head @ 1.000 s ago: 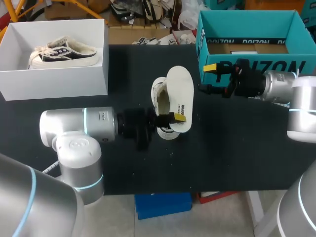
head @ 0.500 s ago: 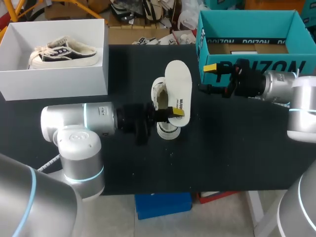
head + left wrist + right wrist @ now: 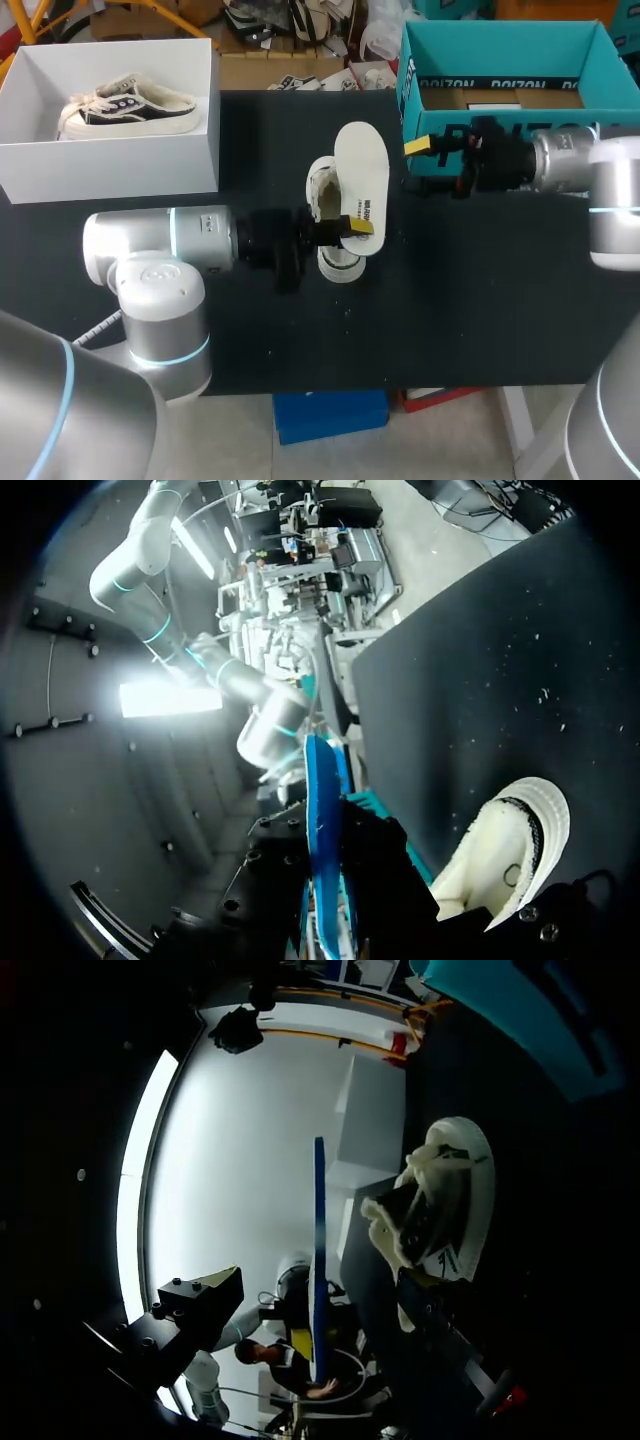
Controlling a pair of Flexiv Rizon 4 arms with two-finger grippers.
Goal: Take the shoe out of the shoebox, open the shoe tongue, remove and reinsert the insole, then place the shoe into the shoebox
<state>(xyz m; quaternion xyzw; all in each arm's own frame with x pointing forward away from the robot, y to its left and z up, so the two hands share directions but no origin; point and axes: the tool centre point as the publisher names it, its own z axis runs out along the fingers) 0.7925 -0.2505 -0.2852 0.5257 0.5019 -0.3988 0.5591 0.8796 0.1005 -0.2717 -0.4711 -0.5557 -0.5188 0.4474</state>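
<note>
While the left gripper (image 3: 357, 230) clamps the insole (image 3: 362, 175) level over the shoe (image 3: 320, 195) at frame centre, the removal step reads as done; reinsertion is next, requiring the insole toe lowered into the opening. Right gripper (image 3: 418, 165), upper right, stands wide and empty

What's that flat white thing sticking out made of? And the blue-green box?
The insole looks like thin foam, perhaps fabric-covered: matte white on top, blue underneath, and very slim seen edge-on. The teal box looks like cardboard: dull flat walls and a plain brown floor.
</note>
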